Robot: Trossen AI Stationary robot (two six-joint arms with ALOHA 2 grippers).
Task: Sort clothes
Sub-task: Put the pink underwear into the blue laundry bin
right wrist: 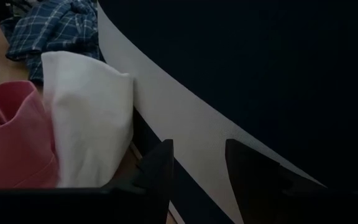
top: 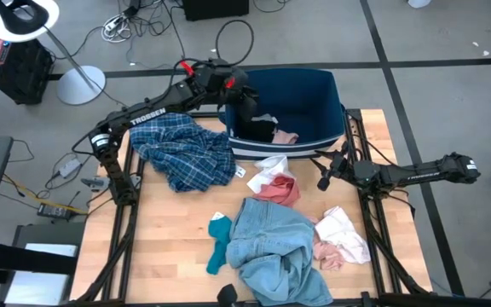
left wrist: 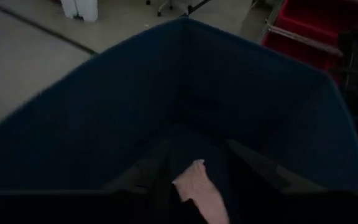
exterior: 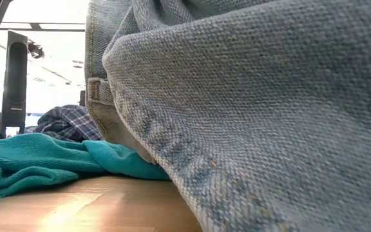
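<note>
My left gripper [top: 247, 107] hovers over the left part of the dark-blue bin [top: 339, 102]. Its fingers are open. In its wrist view a small pink item [left wrist: 194, 186] shows between the open fingers, lower down inside the bin. A black item [top: 261, 128] and a pink item [top: 285, 136] lie on the bin's floor. My right gripper [top: 322, 176] waits open beside the bin's near wall, with nothing between its fingers [right wrist: 157, 168]. On the table lie the plaid shirt [top: 181, 149], a denim piece [top: 267, 247], a teal sock [top: 218, 243] and pink and white items [top: 273, 179].
The bin stands at the table's far edge, its white-striped near wall [right wrist: 185, 118] close in front of my right gripper. More pink and white clothes [top: 341, 239] lie near the table's right side. Denim [exterior: 269, 96] fills the low view, with the teal sock [exterior: 37, 161] beside it.
</note>
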